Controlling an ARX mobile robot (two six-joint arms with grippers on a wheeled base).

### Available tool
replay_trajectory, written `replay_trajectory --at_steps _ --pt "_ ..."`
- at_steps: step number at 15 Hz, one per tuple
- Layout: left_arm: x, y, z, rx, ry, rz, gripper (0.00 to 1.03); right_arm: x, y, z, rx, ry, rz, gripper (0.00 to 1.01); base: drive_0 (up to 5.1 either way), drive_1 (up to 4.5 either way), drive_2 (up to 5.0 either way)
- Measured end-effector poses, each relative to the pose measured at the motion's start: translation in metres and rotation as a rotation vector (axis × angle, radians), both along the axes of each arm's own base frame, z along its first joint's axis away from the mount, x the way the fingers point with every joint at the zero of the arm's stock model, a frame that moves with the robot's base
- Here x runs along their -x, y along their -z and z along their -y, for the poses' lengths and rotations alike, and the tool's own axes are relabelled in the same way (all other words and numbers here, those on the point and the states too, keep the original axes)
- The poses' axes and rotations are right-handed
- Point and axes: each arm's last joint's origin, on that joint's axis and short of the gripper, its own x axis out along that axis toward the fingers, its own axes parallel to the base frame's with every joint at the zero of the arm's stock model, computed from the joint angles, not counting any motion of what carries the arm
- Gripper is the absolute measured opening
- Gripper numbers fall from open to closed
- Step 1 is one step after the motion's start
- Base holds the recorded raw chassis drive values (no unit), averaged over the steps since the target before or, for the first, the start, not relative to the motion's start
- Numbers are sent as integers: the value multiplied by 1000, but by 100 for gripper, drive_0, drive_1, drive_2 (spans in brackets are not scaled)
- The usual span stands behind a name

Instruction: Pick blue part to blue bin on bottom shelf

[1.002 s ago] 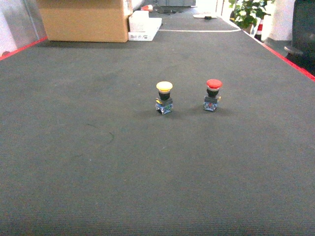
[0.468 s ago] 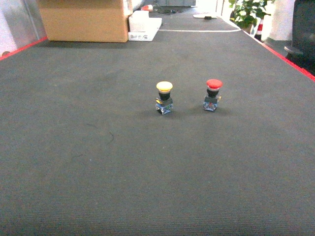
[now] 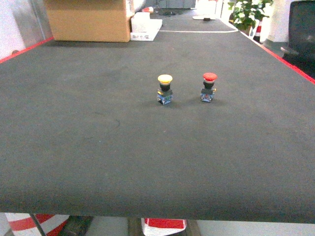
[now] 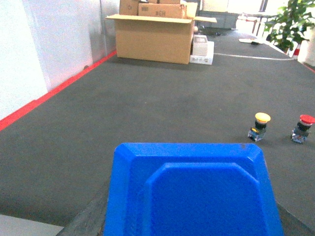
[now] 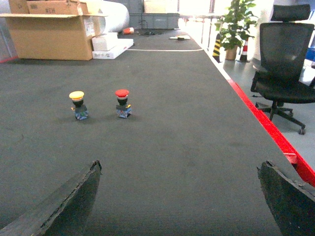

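Note:
A blue part (image 4: 192, 191) with chamfered corners fills the bottom of the left wrist view, and my left gripper (image 4: 189, 216) is shut on it; only dark slivers of its fingers (image 4: 86, 216) show beside it. My right gripper (image 5: 179, 196) is open over the dark table mat (image 5: 187, 147), with nothing between its fingers. Neither gripper appears in the head view. The blue bin and the bottom shelf are out of view.
A yellow-capped button (image 3: 165, 89) and a red-capped button (image 3: 209, 86) stand mid-table. A cardboard box (image 3: 88, 19) and white boxes (image 3: 144, 27) sit at the far end. Red tape edges the mat (image 3: 290, 61). An office chair (image 5: 285, 59) stands to the right.
The head view has drawn back: both buttons sit higher and smaller in it, and the table's front edge with the floor below now shows.

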Motion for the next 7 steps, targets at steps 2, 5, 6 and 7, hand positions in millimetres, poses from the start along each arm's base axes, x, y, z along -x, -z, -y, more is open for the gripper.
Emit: replay_trajectory --at_steps 2,5,6,7 --pt "0 -1 -1 3 -5 4 44 0 0 0 0 0 -1 98 3 -415 421" --pt "0 0 0 0 -4 0 44 0 0 0 0 0 -5 98 3 -415 421" --pt "0 0 0 0 -5 -1 44 0 0 0 0 0 -5 98 3 -415 421" --pt "0 0 0 0 -5 0 44 0 0 0 0 0 -5 98 3 -415 421"
